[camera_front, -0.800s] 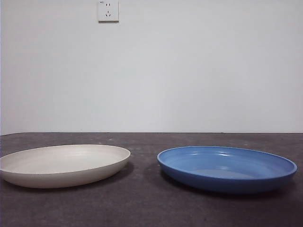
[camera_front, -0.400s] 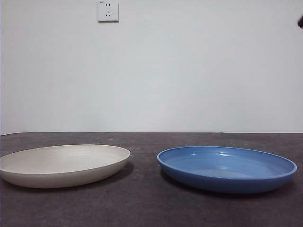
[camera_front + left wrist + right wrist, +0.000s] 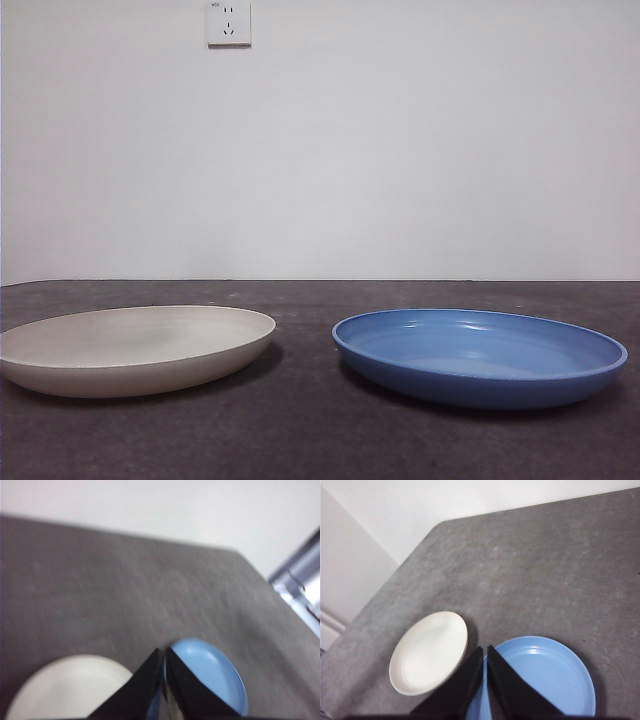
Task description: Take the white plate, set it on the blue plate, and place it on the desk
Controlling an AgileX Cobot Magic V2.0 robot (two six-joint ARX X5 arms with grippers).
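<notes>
Lying apart on desk (image 3: 320,440): white plate (image 3: 135,348), blue plate (image 3: 480,355) | left hand (image 3: 164,652), right hand (image 3: 484,650) clenched, empty, high above both

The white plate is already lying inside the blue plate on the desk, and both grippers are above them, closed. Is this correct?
Not quite. In the front view the white plate lies beside the blue plate, apart, both on the desk. The left gripper and right gripper are indeed above, closed.

A strip of bare desk (image 3: 305,420) is lying open between the white plate (image 3: 130,348) and the blue plate (image 3: 480,355). Nothing is standing over either plate, and both are sitting apart, not touching.
</notes>
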